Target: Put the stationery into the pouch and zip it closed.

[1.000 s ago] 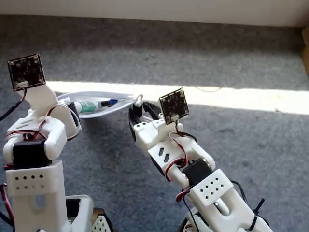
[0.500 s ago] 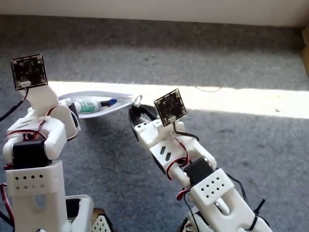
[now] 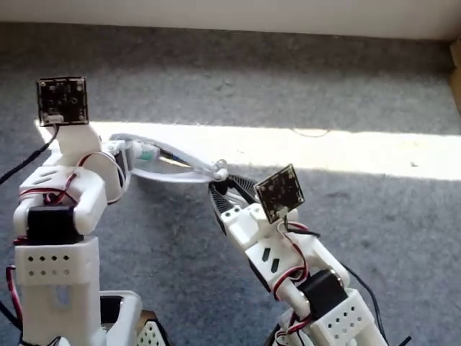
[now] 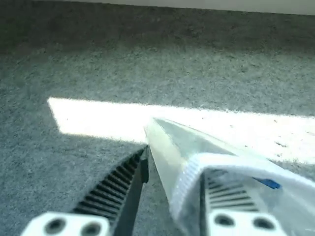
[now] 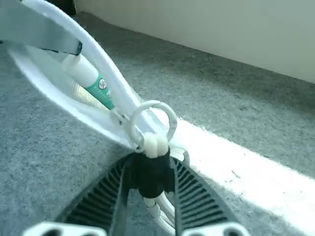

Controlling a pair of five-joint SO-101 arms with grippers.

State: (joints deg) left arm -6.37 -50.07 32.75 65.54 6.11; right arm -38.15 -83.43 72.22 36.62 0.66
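A clear pouch (image 3: 167,163) with a white zip hangs stretched between the two arms above the grey carpet. My left gripper (image 3: 122,155) is opening around its left end; in the left wrist view the white zip tape (image 4: 189,169) sits between the black fingers (image 4: 120,189). At the pouch's right end, my right gripper (image 5: 152,169) is shut on the zipper pull, whose white ring (image 5: 150,123) stands just above the fingertips. Inside the pouch (image 5: 47,78) lies a white and green tube (image 5: 91,78), also visible from above (image 3: 144,153). A blue tip (image 4: 268,183) shows through the plastic.
Grey carpet covers the floor, crossed by a bright strip of sunlight (image 3: 346,151) behind the pouch. A pale wall (image 3: 288,14) runs along the far side. Both arm bases (image 3: 57,288) stand at the near edge.
The right gripper has pulled the zipper pull to the right and nearer. The pouch has stretched and tilted with it, and the left arm has swung slightly right.
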